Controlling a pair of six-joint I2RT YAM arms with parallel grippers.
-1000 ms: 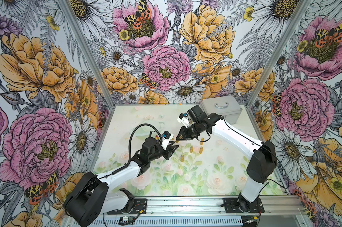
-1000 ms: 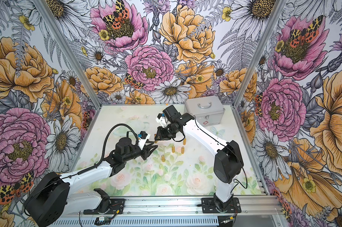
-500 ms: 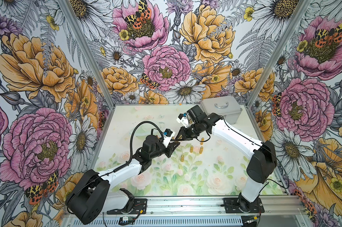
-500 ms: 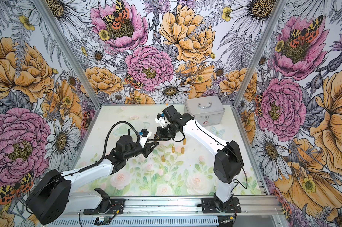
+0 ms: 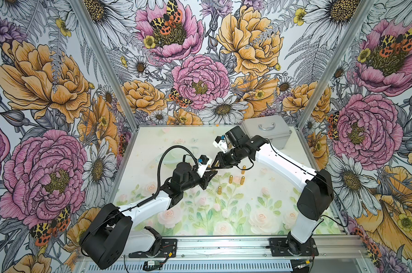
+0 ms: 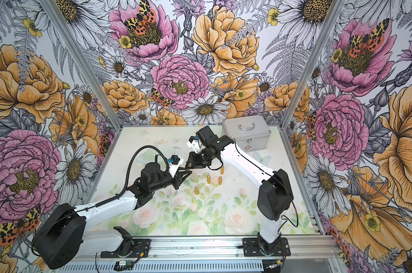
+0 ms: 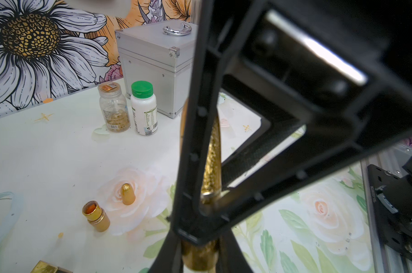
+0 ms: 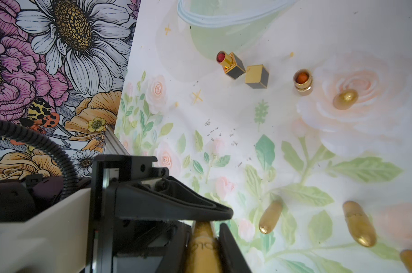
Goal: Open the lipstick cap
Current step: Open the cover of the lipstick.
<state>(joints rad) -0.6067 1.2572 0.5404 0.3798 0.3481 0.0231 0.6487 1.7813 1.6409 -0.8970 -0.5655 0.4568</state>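
Note:
A gold bullet-shaped lipstick [image 5: 211, 168] is held in the air over the middle of the table, between my two grippers, which meet tip to tip in both top views. My left gripper [image 5: 209, 174] comes from the near left and is shut on one end; the left wrist view shows that gold end [image 7: 200, 256] pinched between its fingers. My right gripper [image 5: 216, 165] comes from the far right. In the right wrist view its jaws [image 8: 206, 230] press both sides of the smooth gold part [image 8: 203, 250]. The textured gold barrel [image 7: 213, 151] runs between both grips. No gap shows between cap and body.
Several closed gold lipsticks [image 5: 230, 179] stand on the mat just right of the grippers. A silver case [image 5: 266, 132] sits at the back right, two pill bottles [image 7: 129, 108] beside it. An uncapped round lipstick [image 8: 303, 81], its cap [image 8: 345, 99] and an open square lipstick [image 8: 231, 65] lie farther left.
My left gripper has risen and moved up to the right gripper, and its jaws have shut on the free end of the lipstick. The right arm has barely moved.

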